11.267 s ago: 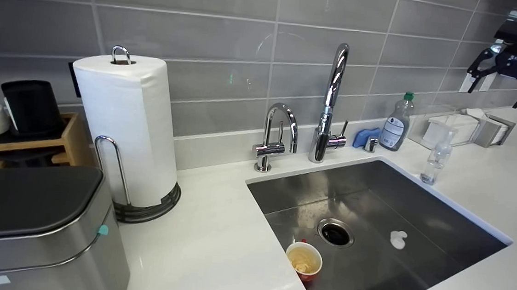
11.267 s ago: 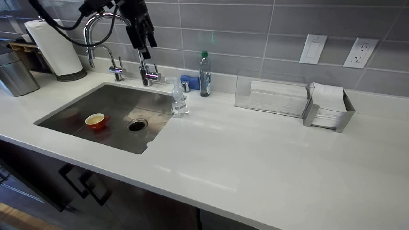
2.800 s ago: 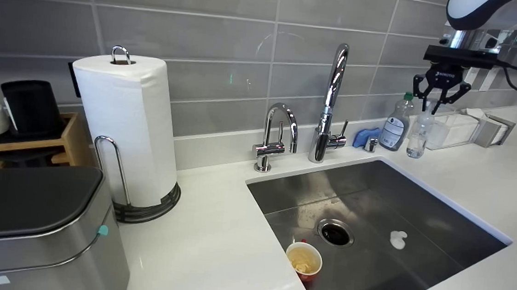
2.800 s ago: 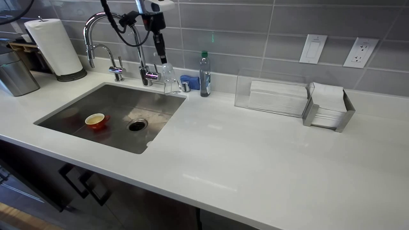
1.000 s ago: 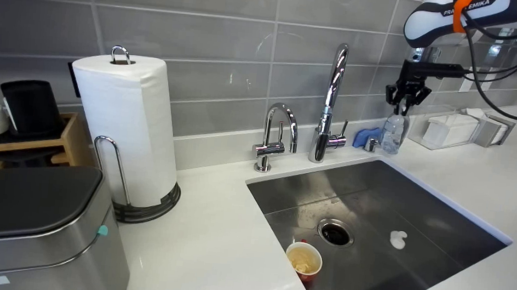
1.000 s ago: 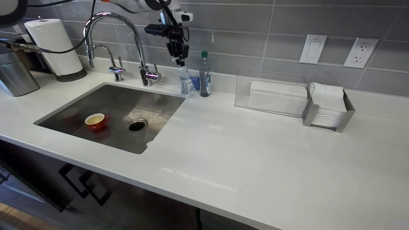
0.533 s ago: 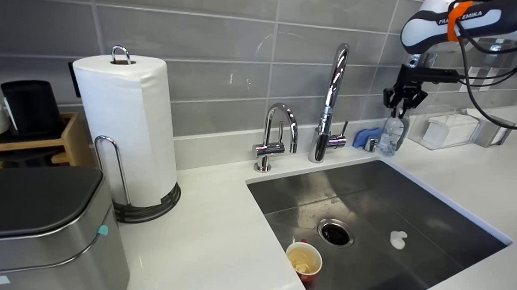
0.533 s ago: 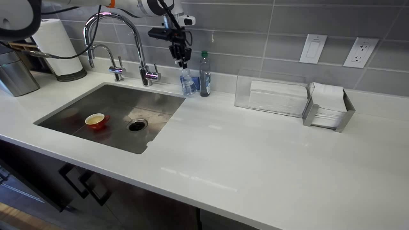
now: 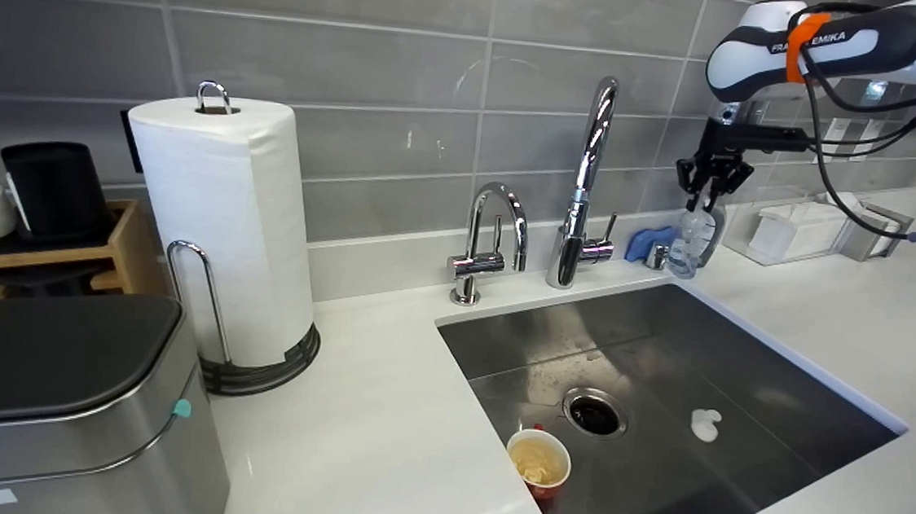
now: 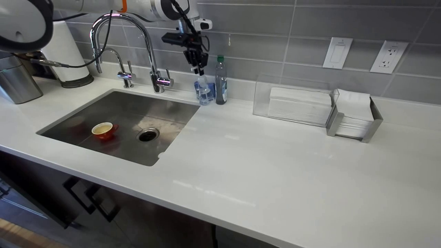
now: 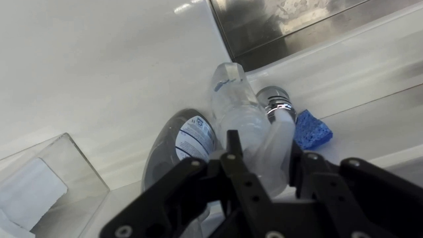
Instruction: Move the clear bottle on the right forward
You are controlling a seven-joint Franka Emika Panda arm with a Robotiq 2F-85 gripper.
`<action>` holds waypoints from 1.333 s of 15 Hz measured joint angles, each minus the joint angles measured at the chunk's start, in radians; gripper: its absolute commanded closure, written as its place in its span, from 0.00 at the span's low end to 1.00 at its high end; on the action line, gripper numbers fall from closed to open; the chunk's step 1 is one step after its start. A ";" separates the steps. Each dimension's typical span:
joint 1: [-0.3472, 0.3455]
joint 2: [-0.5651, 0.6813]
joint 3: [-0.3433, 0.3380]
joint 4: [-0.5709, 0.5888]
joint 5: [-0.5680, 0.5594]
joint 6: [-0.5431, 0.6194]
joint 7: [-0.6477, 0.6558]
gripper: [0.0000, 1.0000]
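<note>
At the back corner of the sink (image 9: 633,316), in an exterior view, the clear bottle (image 9: 688,244) is on or just over the counter (image 9: 383,382), near the blue sponge (image 9: 644,244). Above it the end effector (image 9: 700,204), jaws drawn near each other, pinching the bottle by its top. Whether the base bears on the counter: cannot tell. Step in hand, as I judge it: placing the bottle and letting go.

In an exterior view, the dish soap bottle (image 10: 221,81) stands just beside the clear bottle, which leans slightly. Correct that lean first: tilt the end effector until the bottle is plumb, then lower slowly until the base sits flat.

Wrist view: the pump top (image 11: 269,165) fills most of the space between the fingers (image 11: 233,142); the grip looks sound. Go easy on downward force: a pump may give and mask the moment of contact. The chrome knob (image 11: 273,99) is near on one side, the dish soap bottle on the other. Little room to spread, so part the fingers only enough to free the bottle, then lift straight up before any sideways travel. Likely light, with a small base: a dragging finger could tip it.
</note>
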 measured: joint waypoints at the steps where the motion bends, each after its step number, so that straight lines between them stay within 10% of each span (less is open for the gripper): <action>1: 0.000 0.004 0.000 0.008 0.000 0.000 -0.002 0.28; 5: 0.000 0.006 0.000 0.025 -0.001 0.000 -0.010 0.01; 20: 0.037 -0.091 -0.049 -0.027 -0.008 -0.223 0.190 0.00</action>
